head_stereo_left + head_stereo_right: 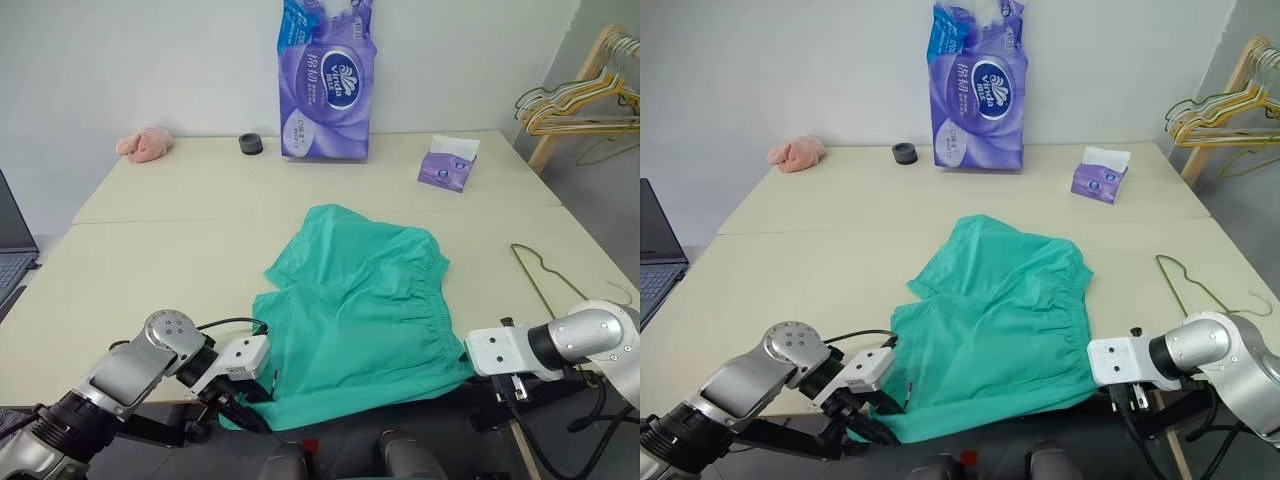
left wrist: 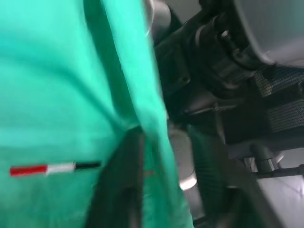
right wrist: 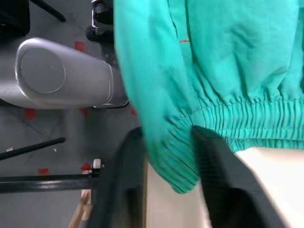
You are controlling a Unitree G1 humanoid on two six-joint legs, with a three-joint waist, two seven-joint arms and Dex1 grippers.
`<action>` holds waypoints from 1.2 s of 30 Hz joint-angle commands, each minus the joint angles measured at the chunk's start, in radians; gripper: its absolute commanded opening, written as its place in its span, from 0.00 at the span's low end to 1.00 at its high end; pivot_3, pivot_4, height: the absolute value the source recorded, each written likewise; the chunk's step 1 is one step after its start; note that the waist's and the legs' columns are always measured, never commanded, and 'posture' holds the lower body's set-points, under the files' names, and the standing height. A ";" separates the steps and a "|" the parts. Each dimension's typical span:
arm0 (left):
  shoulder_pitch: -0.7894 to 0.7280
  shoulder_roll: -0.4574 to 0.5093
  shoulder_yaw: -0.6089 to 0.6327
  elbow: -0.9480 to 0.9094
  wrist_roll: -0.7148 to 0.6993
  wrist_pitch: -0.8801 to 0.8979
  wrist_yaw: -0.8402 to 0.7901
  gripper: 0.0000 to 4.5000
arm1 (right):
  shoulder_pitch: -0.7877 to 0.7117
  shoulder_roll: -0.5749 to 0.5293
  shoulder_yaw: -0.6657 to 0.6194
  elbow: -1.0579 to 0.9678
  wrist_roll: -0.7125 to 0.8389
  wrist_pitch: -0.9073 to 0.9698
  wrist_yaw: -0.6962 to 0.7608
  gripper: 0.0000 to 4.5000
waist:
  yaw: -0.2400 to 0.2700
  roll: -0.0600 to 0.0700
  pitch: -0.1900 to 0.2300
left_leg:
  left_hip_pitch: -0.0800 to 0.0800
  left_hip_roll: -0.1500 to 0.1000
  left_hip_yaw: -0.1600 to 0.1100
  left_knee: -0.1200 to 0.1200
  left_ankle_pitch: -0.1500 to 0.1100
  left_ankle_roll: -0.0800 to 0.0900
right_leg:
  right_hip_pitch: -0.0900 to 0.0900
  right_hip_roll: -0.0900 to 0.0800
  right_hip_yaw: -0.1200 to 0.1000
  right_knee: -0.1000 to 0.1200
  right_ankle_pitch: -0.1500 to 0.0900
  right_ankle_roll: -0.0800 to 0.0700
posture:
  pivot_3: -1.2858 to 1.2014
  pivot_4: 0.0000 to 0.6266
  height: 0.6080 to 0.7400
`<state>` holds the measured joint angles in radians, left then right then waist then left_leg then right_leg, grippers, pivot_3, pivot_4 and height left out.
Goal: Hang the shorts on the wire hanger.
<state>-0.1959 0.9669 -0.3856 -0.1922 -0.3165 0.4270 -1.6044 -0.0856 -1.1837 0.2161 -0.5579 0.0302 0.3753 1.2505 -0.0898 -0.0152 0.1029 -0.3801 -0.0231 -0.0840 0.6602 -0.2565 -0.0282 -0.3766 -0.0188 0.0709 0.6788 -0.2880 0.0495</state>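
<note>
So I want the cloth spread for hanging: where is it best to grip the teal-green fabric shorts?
Probably the gathered elastic waistband of the teal-green fabric shorts, at its corner overhanging the cream table edge, coming from the robot's side. The thick bunched band hangs free there, so the jaws can straddle it.

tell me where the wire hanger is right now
The wire hanger lies flat on the table near its right edge, just right of the shorts and apart from them, beyond the right gripper.
</note>
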 commanded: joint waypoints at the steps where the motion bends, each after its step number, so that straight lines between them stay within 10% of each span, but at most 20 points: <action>1: 0.003 0.018 0.034 -0.064 -0.049 0.051 -0.004 0.61 | 0.000 -0.013 -0.041 0.002 0.027 -0.061 0.026 0.68 | 0.000 0.000 0.000 | 0.000 0.000 0.000 0.000 0.000 0.000 | 0.000 0.000 0.000 0.000 0.000 0.000 | 0.46 0.10 1.00; 7: 0.002 0.005 0.074 -0.116 -0.111 0.112 0.030 0.99 | -0.016 -0.003 -0.132 0.001 0.141 -0.023 0.044 1.00 | 0.000 -0.001 0.001 | 0.000 0.000 0.000 0.000 0.000 0.000 | 0.000 0.000 0.000 0.000 0.000 0.000 | 0.46 0.10 1.00; 14: -0.102 -0.111 0.147 -0.065 -0.140 0.141 0.174 0.99 | -0.113 0.120 -0.302 0.028 0.380 0.218 -0.084 1.00 | 0.001 -0.003 0.002 | 0.001 0.000 -0.001 0.001 0.000 0.000 | 0.002 0.000 0.000 0.000 0.000 0.000 | 0.46 0.11 1.00; 28: -0.341 -0.375 0.210 0.009 -0.106 -0.051 0.370 0.99 | 0.052 0.544 -0.653 0.047 0.265 0.561 -0.802 1.00 | -0.003 -0.003 0.002 | -0.001 -0.002 0.001 0.001 -0.001 -0.001 | 0.000 0.001 0.003 -0.001 0.002 0.001 | 0.44 0.10 1.00; 36: -0.395 -0.380 0.162 0.074 -0.076 -0.068 0.307 0.99 | 0.181 0.524 -0.798 0.082 0.228 0.629 -0.865 1.00 | -0.025 -0.002 0.001 | 0.000 -0.002 0.004 0.001 -0.001 -0.001 | 0.001 0.004 0.003 -0.001 0.001 0.002 | 0.43 0.12 1.00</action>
<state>-0.5654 0.5899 -0.2187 -0.1230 -0.4100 0.3976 -1.2937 0.0962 -0.6426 -0.5412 -0.4646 0.2635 0.9953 0.3906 -0.1144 -0.0169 0.1040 -0.3805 -0.0246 -0.0795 0.6609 -0.2575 -0.0292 -0.3752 -0.0152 0.0742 0.6781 -0.2869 0.0513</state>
